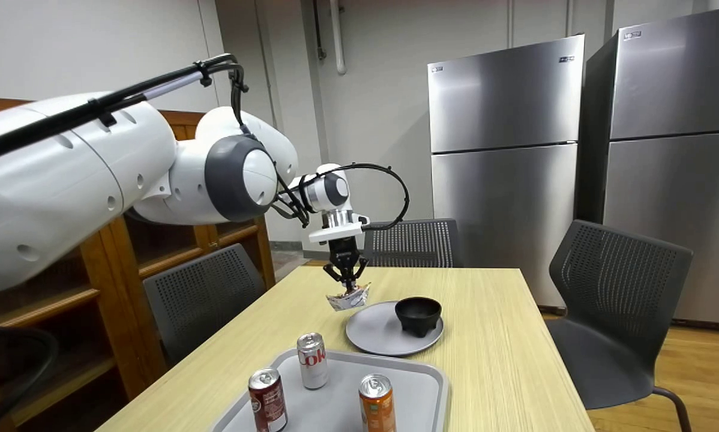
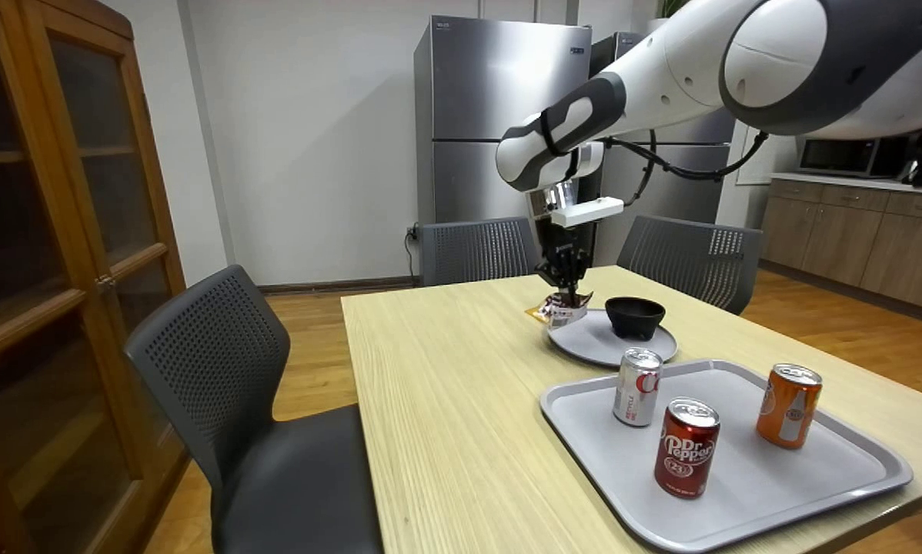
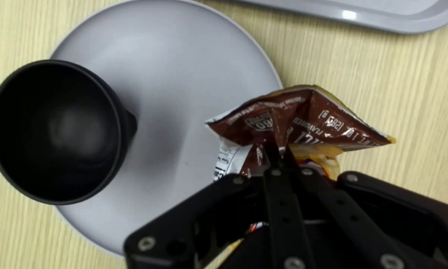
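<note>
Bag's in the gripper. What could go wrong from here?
1. Slip: the gripper pinches the bag by a crumpled fold, so it could slide out.
2. Knock: the bowl stands off-center on the plate, near the bag; a swing that way might bump it.

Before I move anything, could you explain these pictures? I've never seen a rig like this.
The machine is a white robot arm ending in a black gripper. Two pictures come from cameras outside the robot; the third, from its wrist, looks down past the gripper. On the pale table sit a grey plate bearing a black bowl, plus a grey tray with a silver Coke can, a red Dr Pepper can and an orange can. The gripper pinches a crumpled snack bag over the plate's edge; I can't tell whether they touch.
</note>
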### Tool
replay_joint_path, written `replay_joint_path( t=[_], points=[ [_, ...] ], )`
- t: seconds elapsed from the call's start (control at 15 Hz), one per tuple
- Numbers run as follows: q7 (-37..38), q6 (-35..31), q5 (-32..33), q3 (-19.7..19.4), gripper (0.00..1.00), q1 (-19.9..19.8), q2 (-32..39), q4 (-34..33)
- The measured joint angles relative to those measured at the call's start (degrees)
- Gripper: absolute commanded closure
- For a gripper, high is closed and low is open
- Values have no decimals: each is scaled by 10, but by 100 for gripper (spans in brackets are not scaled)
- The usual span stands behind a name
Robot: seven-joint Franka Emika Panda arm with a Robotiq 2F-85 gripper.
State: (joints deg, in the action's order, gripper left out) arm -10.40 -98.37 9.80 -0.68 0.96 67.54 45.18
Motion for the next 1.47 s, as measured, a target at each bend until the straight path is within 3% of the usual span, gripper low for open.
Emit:
replay_joint_path(
  t=[0.67,1.07,1.13,1.27,1.47],
  points=[
    [1,0,0,3,100,69,0,21],
    [2,0,0,2,99,83,0,39],
    [2,0,0,2,74,83,0,42],
    [2,1,0,1,68,83,0,46],
    [2,1,0,0,45,83,-1,47]
  ],
)
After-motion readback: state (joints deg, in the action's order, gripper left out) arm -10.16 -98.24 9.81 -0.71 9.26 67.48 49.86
